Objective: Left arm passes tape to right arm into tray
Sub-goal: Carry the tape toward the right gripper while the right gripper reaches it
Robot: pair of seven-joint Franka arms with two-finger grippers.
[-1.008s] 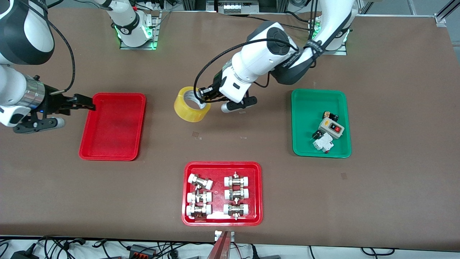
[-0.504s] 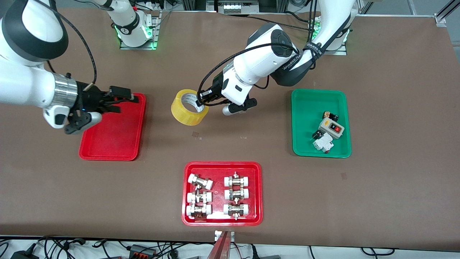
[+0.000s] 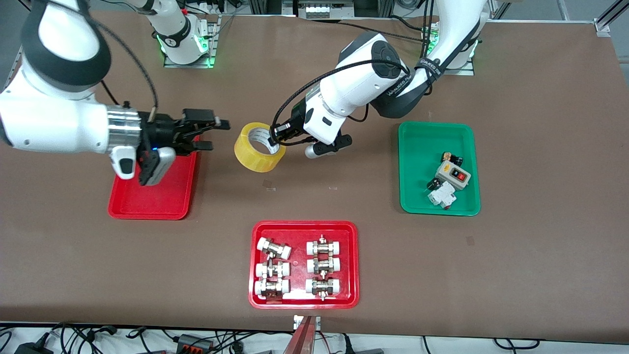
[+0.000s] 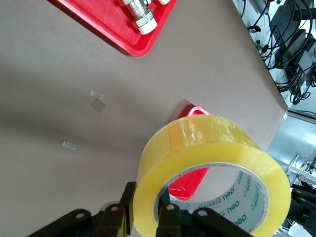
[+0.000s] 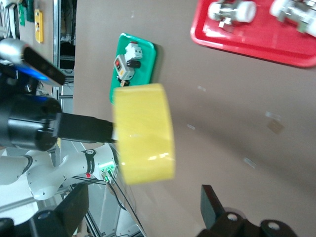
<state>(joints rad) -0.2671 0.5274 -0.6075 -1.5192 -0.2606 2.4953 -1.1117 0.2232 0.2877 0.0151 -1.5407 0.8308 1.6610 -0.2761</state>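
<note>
Tape (image 3: 259, 147): yellow roll with a white core, held up over the bare brown table (image 3: 530, 255), tilted so its open core faces the left arm; it sits between the two grippers.
Left gripper (image 3: 276, 137): clamped on the roll's wall, one finger inside the core and one outside, as the left wrist view shows (image 4: 207, 168).
Right gripper (image 3: 212, 133): fingers spread apart, pointing at the tape from the tray's side, tips just short of the roll and not touching it; in the right wrist view the roll (image 5: 144, 133) fills the gap ahead of its fingers.
Tray (image 3: 162, 199): red, under the right gripper's wrist, toward the right arm's end of the table; nothing visible in it.
Around: a wider red tray (image 3: 303, 301) of metal-and-white pipe fittings (image 3: 273, 249) lies nearer the front camera than the held tape; a green tray (image 3: 417, 147) with switch parts (image 3: 452, 173) lies beside the left arm. Nothing stands between the right gripper and the roll.
Change: half a second ago the right gripper was over the tray's corner; it has moved off the tray toward the tape. The tape and left gripper have hardly shifted.
Hidden: the right arm covers the tray's upper part; the left wrist view cuts off the left gripper's fingers at the edge.
</note>
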